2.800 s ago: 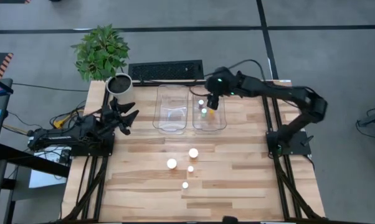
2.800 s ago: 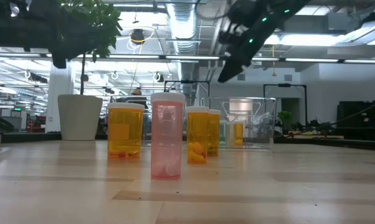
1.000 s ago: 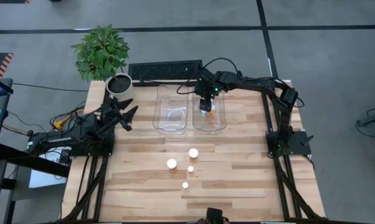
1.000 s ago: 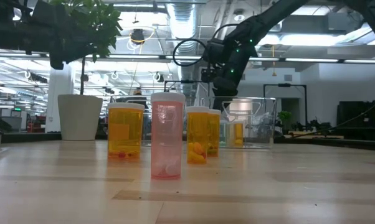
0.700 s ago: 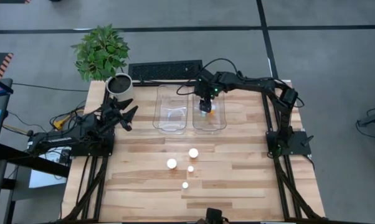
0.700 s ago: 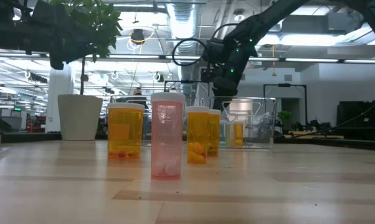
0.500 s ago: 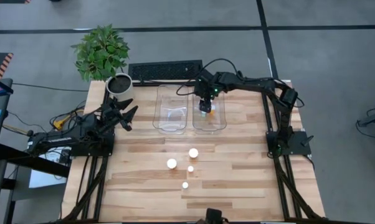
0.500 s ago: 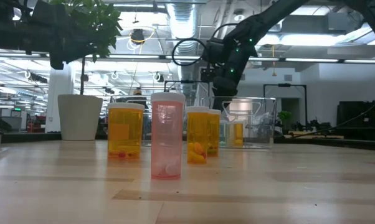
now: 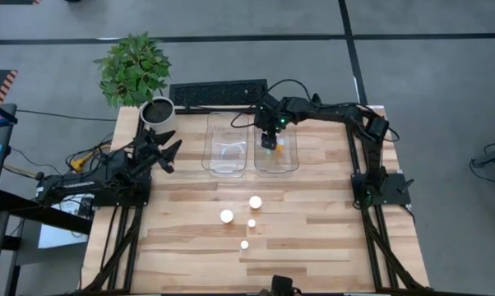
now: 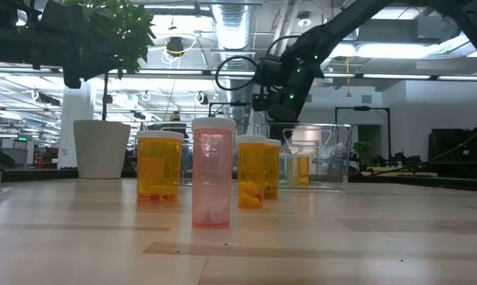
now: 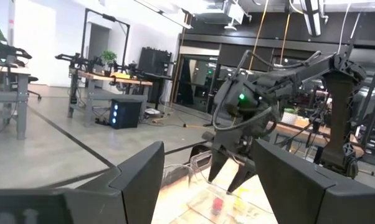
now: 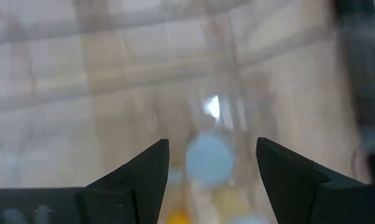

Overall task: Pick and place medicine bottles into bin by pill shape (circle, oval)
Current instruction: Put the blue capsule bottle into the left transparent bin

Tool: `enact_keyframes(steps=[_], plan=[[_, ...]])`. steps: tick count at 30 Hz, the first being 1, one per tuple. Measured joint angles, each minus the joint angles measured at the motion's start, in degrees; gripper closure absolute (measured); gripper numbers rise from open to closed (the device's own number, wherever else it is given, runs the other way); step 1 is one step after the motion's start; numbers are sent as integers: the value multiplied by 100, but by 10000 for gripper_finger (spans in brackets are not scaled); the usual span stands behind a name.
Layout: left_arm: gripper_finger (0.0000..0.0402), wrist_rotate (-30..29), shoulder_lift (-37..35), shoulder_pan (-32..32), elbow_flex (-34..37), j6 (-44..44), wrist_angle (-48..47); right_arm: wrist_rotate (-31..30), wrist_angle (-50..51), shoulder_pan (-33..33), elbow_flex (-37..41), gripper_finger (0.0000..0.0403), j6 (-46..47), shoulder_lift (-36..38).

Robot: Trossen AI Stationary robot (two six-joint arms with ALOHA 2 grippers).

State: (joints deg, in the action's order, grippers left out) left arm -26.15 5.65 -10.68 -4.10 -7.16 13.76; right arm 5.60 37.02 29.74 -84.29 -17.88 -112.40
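Observation:
Several medicine bottles with white caps stand upright on the wood table near its middle [image 9: 255, 201] [image 9: 226, 216] [image 9: 244, 244]. In the low view they are orange ones [image 10: 159, 166] [image 10: 250, 172] and a taller pale pink one [image 10: 212, 172]. Two clear bins stand at the far side: the left bin [image 9: 227, 164] and the right bin [image 9: 290, 156]. The right bin holds bottles [image 9: 270, 148]. My right gripper [image 9: 268, 138] hovers open over the right bin, above a white cap [image 12: 207, 162]. My left gripper [image 9: 172, 150] waits open at the table's left edge.
A white plant pot [image 9: 158, 111] with a green plant stands at the far left corner. A black keyboard [image 9: 219, 93] lies behind the bins. The wood between the bins and the standing bottles is bare.
My right gripper has drifted a little toward the table's left and well down, staying over the right bin. The bottles on the table have kept still.

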Motion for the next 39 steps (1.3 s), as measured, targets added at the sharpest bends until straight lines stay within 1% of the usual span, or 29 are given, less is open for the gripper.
enact_keyframes(steps=[3, 11, 23, 39], plan=[[161, 10, 0, -2, 0, -3, 42, 3, 112, 4, 13, 154, -11, -11], [162, 3, 0, -2, 0, -4, 50, 5, 28, 9, 11, 159, -66, -9], [162, 5, 0, -2, 0, -2, 34, 7, 23, 9, 11, 228, -75, -9], [162, 6, 0, -2, 0, 0, 25, 11, 4, 37, 4, 276, -111, -33]])
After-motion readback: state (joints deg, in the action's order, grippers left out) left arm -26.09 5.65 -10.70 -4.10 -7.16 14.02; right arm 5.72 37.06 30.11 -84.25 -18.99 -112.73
